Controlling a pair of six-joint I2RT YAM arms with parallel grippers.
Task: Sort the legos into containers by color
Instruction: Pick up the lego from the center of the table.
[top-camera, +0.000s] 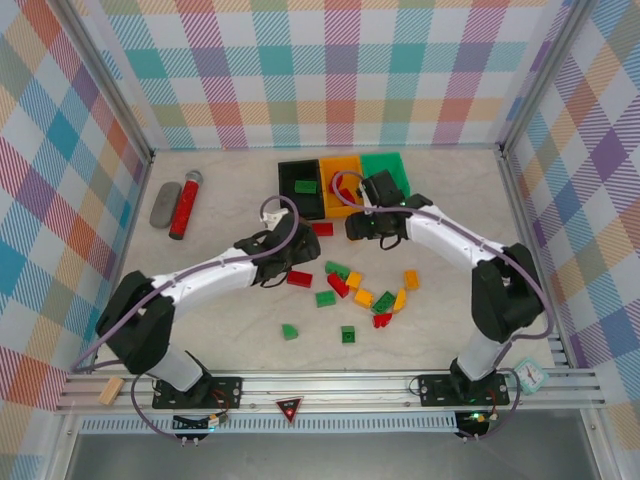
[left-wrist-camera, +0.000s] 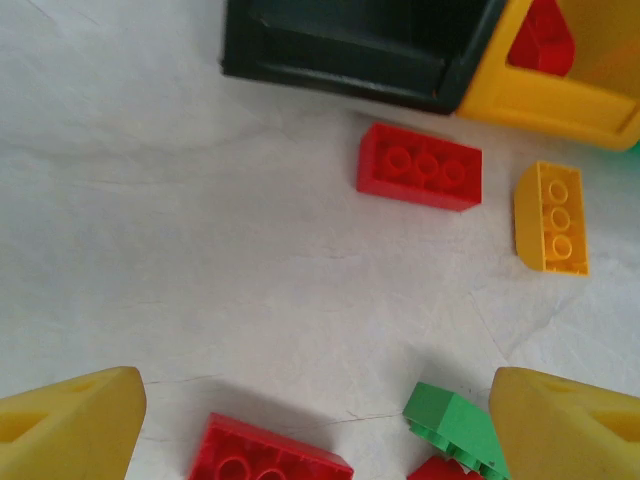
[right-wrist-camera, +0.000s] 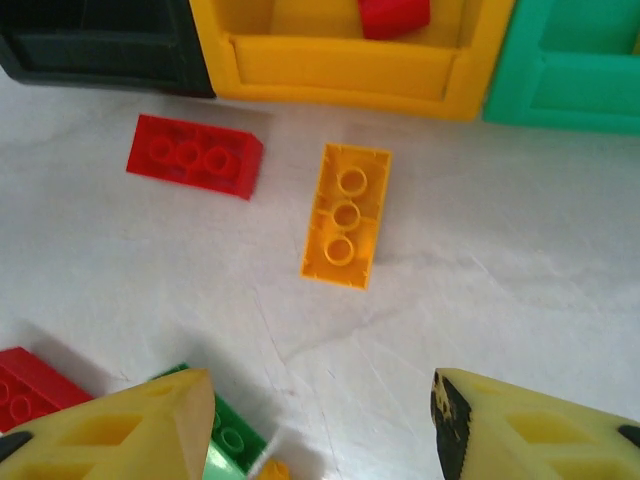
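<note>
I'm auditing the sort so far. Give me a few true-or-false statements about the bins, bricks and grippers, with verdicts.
1. A red brick lies inside the orange bin. True.
2. The right gripper grips the orange brick. False: its jaws stand open and empty, and the brick lies on the table.
3. The black bin holds a green brick. True.
4. The green bin stands between the other two. False: the orange bin is in the middle.

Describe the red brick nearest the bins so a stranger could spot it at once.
At the table's far side stand a black bin, orange bin and green bin. In front of where black meets orange lies a red brick, hollow underside up. Its only close neighbour is a yellow-orange brick; the other loose red bricks lie farther from the bins.
</note>
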